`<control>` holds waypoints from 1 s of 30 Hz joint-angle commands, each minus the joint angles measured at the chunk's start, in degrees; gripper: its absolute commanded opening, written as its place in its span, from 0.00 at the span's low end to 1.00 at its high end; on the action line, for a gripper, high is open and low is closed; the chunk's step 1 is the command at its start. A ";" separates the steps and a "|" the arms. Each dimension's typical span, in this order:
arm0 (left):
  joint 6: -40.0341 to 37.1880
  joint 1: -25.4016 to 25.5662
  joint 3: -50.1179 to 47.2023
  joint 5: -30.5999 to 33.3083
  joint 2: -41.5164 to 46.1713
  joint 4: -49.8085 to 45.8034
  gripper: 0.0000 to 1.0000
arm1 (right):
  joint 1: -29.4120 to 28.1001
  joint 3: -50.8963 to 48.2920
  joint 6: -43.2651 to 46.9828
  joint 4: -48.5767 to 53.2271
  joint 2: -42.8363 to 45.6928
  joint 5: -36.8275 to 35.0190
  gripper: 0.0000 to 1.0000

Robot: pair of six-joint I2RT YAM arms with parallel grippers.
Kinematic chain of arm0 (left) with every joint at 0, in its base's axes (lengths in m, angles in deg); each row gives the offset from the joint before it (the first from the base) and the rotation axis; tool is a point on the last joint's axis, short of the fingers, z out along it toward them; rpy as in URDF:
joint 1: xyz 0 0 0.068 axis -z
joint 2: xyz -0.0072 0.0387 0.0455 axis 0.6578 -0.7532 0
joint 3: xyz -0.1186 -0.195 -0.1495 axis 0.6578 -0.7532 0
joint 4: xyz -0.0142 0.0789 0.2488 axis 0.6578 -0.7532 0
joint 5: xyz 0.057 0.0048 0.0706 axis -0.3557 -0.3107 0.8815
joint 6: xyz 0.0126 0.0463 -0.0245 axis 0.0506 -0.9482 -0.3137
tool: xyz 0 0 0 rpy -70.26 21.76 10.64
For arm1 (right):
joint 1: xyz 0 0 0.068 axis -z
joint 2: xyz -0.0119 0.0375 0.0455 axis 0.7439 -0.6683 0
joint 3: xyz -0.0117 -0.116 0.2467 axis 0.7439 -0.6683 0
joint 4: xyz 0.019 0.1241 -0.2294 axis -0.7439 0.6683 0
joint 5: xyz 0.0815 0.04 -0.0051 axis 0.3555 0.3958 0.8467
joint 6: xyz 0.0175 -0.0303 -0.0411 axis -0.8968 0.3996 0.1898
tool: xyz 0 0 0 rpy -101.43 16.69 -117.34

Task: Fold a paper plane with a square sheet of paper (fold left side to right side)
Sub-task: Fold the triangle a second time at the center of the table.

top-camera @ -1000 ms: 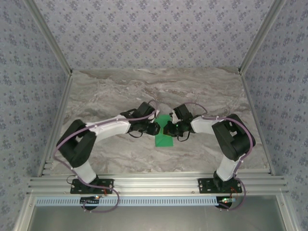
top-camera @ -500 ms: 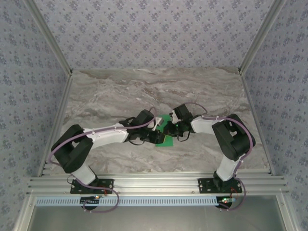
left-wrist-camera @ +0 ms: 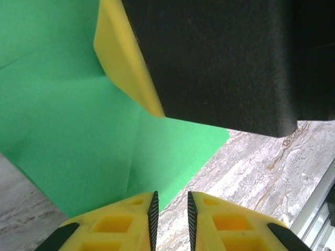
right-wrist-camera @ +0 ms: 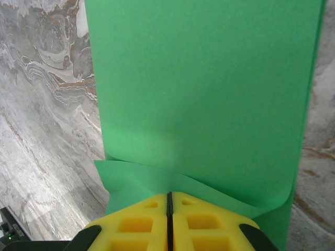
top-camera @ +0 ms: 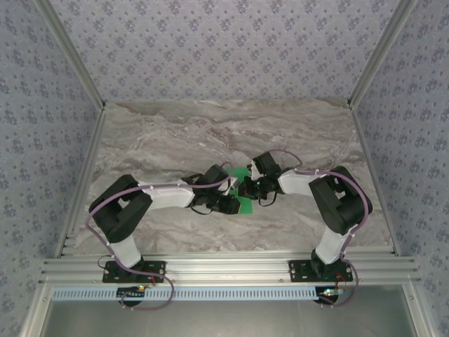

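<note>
The square sheet of paper [top-camera: 245,204] is bright green, creased and partly folded, lying at the table's middle between both grippers. My right gripper [top-camera: 246,188] is shut, its fingertips [right-wrist-camera: 168,194] meeting the sheet [right-wrist-camera: 204,89] where two layers bend in toward them. In the left wrist view the right gripper's yellow finger [left-wrist-camera: 123,57] rests its tip on the creased sheet [left-wrist-camera: 68,136]. My left gripper [top-camera: 229,203] sits low at the sheet's near left edge. Its jaws [left-wrist-camera: 170,209] stand slightly apart over the paper's edge, with bare table showing between them.
The marble-patterned table [top-camera: 161,133] stretches wide to the left, right and back. Aluminium rails [top-camera: 224,267] run along the front edge by the arm bases. Patterned walls close in the sides and back.
My left arm has swung its gripper down and toward the near edge of the sheet, covering more of the green. The right gripper has stayed in place on the paper.
</note>
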 commanded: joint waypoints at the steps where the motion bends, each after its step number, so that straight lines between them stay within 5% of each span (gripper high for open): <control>1: -0.04 0.34 0.23 0.89 -1.10 -0.01 0.23 | 0.07 -0.35 1.32 5.35 -2.18 -2.57 0.10; 30: 3.87 0.37 -7.99 2.36 2.85 2.61 0.17 | 0.07 0.48 1.32 6.33 -2.83 -2.57 0.10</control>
